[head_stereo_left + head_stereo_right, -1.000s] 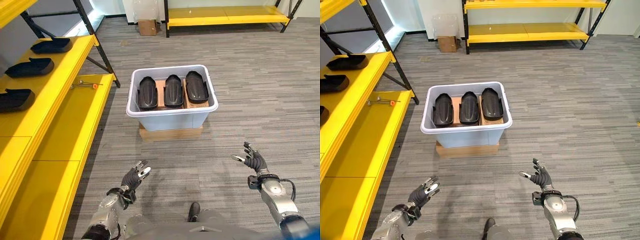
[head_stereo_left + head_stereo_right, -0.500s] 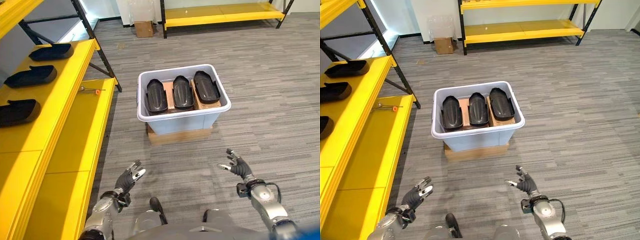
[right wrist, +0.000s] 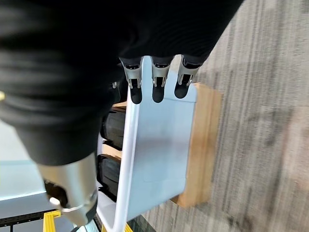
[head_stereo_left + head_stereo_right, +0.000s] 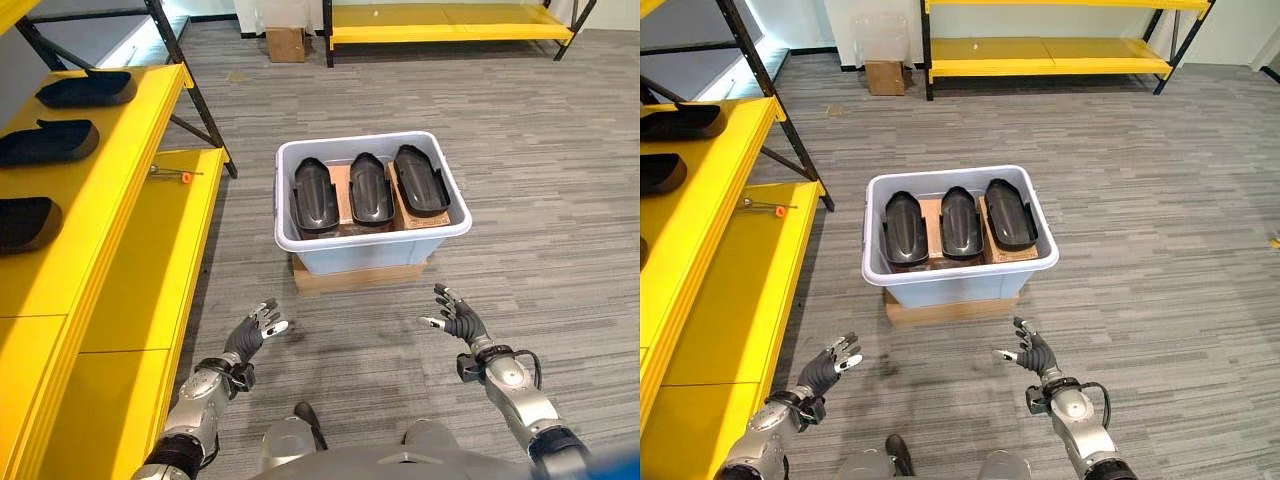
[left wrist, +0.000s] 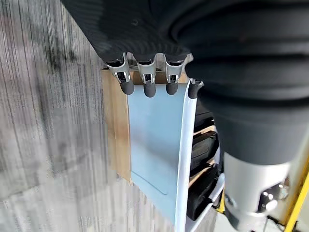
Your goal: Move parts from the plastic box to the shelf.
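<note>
A humanoid robot stands over a pale plastic box (image 4: 370,243) on the grey carpet, its left hand (image 4: 252,333) and right hand (image 4: 456,320) held low and apart, fingers spread and loosely straight, holding nothing, both well short of the box's near wall. Three black parts (image 4: 371,187) lie side by side inside the box, resting on brown cardboard, while the box itself sits on a flat wooden block (image 4: 350,274). More parts of the same kind already lie on the upper level of the yellow shelf (image 4: 140,240) to the robot's left, and a small tool with an orange tip (image 4: 172,173) lies on the level below. The parts look like rigid moulded shells, long, rounded and smooth; they are probably light for their bulk and unlikely to bend, but a glossy curved back could slip from a shallow pinch. The safer hold appears to be across the narrow width near the middle, thumb on one long edge and fingers on the other, or one hand at each end. The left part sits closest to the shelf side.
</note>
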Robot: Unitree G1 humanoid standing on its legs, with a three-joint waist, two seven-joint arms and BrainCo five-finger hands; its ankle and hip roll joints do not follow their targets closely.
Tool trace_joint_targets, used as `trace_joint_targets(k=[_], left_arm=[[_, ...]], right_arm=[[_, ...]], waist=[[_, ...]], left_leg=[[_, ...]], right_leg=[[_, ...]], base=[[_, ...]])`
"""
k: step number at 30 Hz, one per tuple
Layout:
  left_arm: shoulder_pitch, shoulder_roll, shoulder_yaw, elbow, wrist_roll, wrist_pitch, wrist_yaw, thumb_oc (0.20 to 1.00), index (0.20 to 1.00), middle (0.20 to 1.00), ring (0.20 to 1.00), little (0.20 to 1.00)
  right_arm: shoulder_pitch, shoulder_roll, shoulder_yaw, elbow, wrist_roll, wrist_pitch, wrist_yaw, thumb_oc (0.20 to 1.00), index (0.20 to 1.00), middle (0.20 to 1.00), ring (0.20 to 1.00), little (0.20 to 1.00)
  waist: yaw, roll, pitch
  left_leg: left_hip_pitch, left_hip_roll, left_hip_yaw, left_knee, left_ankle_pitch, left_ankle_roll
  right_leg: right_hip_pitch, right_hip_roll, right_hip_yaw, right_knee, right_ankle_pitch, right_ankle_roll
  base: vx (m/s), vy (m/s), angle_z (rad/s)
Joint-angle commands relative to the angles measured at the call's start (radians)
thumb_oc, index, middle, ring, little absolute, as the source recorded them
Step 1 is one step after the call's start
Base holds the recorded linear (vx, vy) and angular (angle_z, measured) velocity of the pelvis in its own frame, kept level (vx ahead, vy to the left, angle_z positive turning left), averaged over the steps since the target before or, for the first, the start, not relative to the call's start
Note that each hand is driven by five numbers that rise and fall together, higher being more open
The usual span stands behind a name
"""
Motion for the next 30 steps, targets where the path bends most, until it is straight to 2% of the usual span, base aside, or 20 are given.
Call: trace_joint_targets(k=[1, 3, 4, 5, 6, 7, 8, 9, 10, 13, 14, 16, 19, 26, 30], left_arm=[[0.050, 0.017, -0.044, -0.081, -0.004, -0.026, -0.005, 1.000, 1.000, 1.000, 1.000, 1.000], [0.062, 0.018, -0.051, -0.095, -0.015, -0.026, 0.005, 1.000, 1.000, 1.000, 1.000, 1.000], [0.063, 0.022, -0.052, -0.103, -0.016, -0.019, 0.003, 1.000, 1.000, 1.000, 1.000, 1.000], [0.063, 0.022, -0.052, -0.103, -0.016, -0.018, 0.003, 1.000, 1.000, 1.000, 1.000, 1.000], [0.059, 0.032, -0.056, -0.122, -0.008, -0.003, 0.006, 1.000, 1.000, 1.000, 1.000, 1.000], [0.059, 0.034, -0.057, -0.125, -0.007, 0.000, 0.009, 1.000, 1.000, 1.000, 1.000, 1.000], [0.056, 0.036, -0.062, -0.129, -0.003, 0.005, 0.015, 1.000, 1.000, 1.000, 1.000, 1.000], [0.054, 0.038, -0.066, -0.128, 0.004, 0.003, 0.014, 1.000, 1.000, 1.000, 1.000, 1.000], [0.056, 0.037, -0.077, -0.125, 0.016, -0.005, 0.011, 1.000, 1.000, 1.000, 1.000, 1.000], [0.066, 0.030, -0.096, -0.124, 0.032, -0.023, 0.006, 1.000, 1.000, 1.000, 1.000, 1.000], [0.079, 0.021, -0.100, -0.123, 0.030, -0.025, -0.002, 1.000, 1.000, 1.000, 1.000, 1.000], [0.081, 0.015, -0.097, -0.117, 0.023, -0.022, -0.003, 1.000, 1.000, 1.000, 1.000, 1.000], [0.087, -0.003, -0.083, -0.100, 0.026, -0.013, -0.010, 1.000, 1.000, 1.000, 1.000, 1.000], [0.092, -0.019, -0.066, -0.073, 0.046, -0.014, -0.034, 1.000, 1.000, 1.000, 1.000, 1.000], [0.089, -0.024, -0.063, -0.062, 0.049, -0.025, -0.018, 1.000, 1.000, 1.000, 1.000, 1.000]], right_arm=[[-0.006, -0.007, 0.005, -0.045, -0.007, -0.034, -0.043, 1.000, 1.000, 1.000, 1.000, 1.000], [-0.013, -0.008, 0.003, -0.038, -0.007, -0.049, -0.038, 1.000, 1.000, 1.000, 1.000, 1.000], [-0.013, -0.010, -0.002, -0.041, -0.006, -0.054, -0.036, 1.000, 1.000, 1.000, 1.000, 1.000], [-0.012, -0.010, -0.002, -0.041, -0.006, -0.054, -0.036, 1.000, 1.000, 1.000, 1.000, 1.000], [-0.004, -0.011, -0.017, -0.052, -0.013, -0.067, -0.034, 1.000, 1.000, 1.000, 1.000, 1.000], [-0.002, -0.011, -0.020, -0.053, -0.011, -0.069, -0.033, 1.000, 1.000, 1.000, 1.000, 1.000], [0.002, -0.009, -0.025, -0.054, -0.008, -0.075, -0.036, 1.000, 1.000, 1.000, 1.000, 1.000], [0.004, -0.008, -0.029, -0.052, -0.006, -0.079, -0.040, 1.000, 1.000, 1.000, 1.000, 1.000], [0.011, -0.005, -0.039, -0.049, -0.006, -0.082, -0.042, 1.000, 1.000, 1.000, 1.000, 1.000], [0.024, -0.003, -0.047, -0.051, -0.031, -0.074, -0.039, 1.000, 1.000, 1.000, 1.000, 1.000], [0.026, -0.005, -0.047, -0.042, -0.040, -0.059, -0.035, 1.000, 1.000, 1.000, 1.000, 1.000], [0.027, -0.009, -0.045, -0.035, -0.044, -0.056, -0.038, 1.000, 1.000, 1.000, 1.000, 1.000], [0.024, -0.025, -0.040, -0.019, -0.043, -0.054, -0.050, 1.000, 1.000, 1.000, 1.000, 1.000], [0.017, -0.047, -0.048, -0.020, -0.043, -0.052, -0.082, 1.000, 1.000, 1.000, 1.000, 1.000], [0.018, -0.059, -0.062, -0.018, -0.048, -0.072, -0.084, 1.000, 1.000, 1.000, 1.000, 1.000]], waist=[[0.024, 0.021, -0.045], [0.013, 0.035, -0.030], [0.010, 0.035, -0.023], [0.009, 0.037, -0.022], [0.007, 0.026, -0.011], [0.005, 0.025, -0.008], [0.001, 0.013, -0.003], [-0.004, 0.006, 0.002], [-0.013, 0.003, 0.012], [-0.032, -0.004, 0.015], [-0.027, 0.003, 0.000], [-0.022, 0.003, -0.010], [-0.009, 0.001, -0.038], [-0.013, -0.003, -0.047], [-0.020, -0.004, -0.041]], left_leg=[[-0.012, -0.072, -0.033, -0.168, 0.069, 0.063], [0.026, -0.059, -0.031, -0.179, 0.068, 0.051], [0.040, -0.049, -0.032, -0.178, 0.066, 0.041], [0.041, -0.047, -0.033, -0.178, 0.066, 0.040], [0.065, -0.030, -0.036, -0.171, 0.054, 0.015], [0.073, -0.025, -0.036, -0.171, 0.051, 0.010], [0.087, -0.023, -0.043, -0.171, 0.036, 0.003], [0.102, -0.023, -0.054, -0.171, 0.018, 0.004], [0.128, -0.016, -0.069, -0.175, -0.006, 0.009], [0.141, 0.003, -0.065, -0.185, 0.013, 0.000], [0.153, 0.026, -0.050, -0.190, 0.031, -0.033], [0.151, 0.033, -0.049, -0.186, 0.041, -0.041], [0.134, 0.049, -0.051, -0.165, 0.056, -0.060], [0.106, 0.078, -0.052, -0.112, 0.052, -0.074], [0.086, 0.087, -0.037, -0.030, 0.022, -0.077]], right_leg=[[-0.095, 0.077, -0.016, 0.330, 0.219, 0.043], [-0.147, 0.059, -0.036, 0.271, 0.163, 0.015], [-0.143, 0.052, -0.055, 0.191, 0.147, 0.003], [-0.139, 0.055, -0.058, 0.188, 0.148, 0.002], [-0.127, 0.018, -0.105, -0.072, 0.187, -0.005], [-0.123, 0.012, -0.116, -0.122, 0.206, -0.003], [-0.126, -0.008, -0.125, -0.239, 0.263, 0.011], [-0.143, -0.020, -0.108, -0.291, 0.310, 0.025], [-0.186, -0.040, -0.068, -0.306, 0.357, 0.039], [-0.187, -0.019, -0.035, -0.328, 0.349, 0.031], [-0.097, 0.010, -0.081, -0.396, 0.281, 0.032], [-0.061, 0.030, -0.098, -0.418, 0.255, 0.018], [0.002, 0.085, -0.116, -0.444, 0.188, -0.028], [0.038, 0.120, -0.110, -0.452, 0.143, -0.068], [0.048, 0.127, -0.106, -0.448, 0.125, -0.088]], base=[[0.13, 0.135, -0.02], [0.14, -0.012, -0.26], [0.08, -0.104, -0.03], [0.16, -0.267, 0.25], [0.15, -0.243, 0.18], [0.22, -0.352, 0.09], [0.15, -0.218, 0.06], [0.22, -0.292, 0.02], [0.21, -0.258, 0.00], [0.19, -0.274, 0.29], [0.31, -0.213, 0.35], [0.23, -0.168, 0.35], [0.20, -0.192, -0.14], [0.12, -0.159, -0.08], [0.08, -0.147, 0.00]])
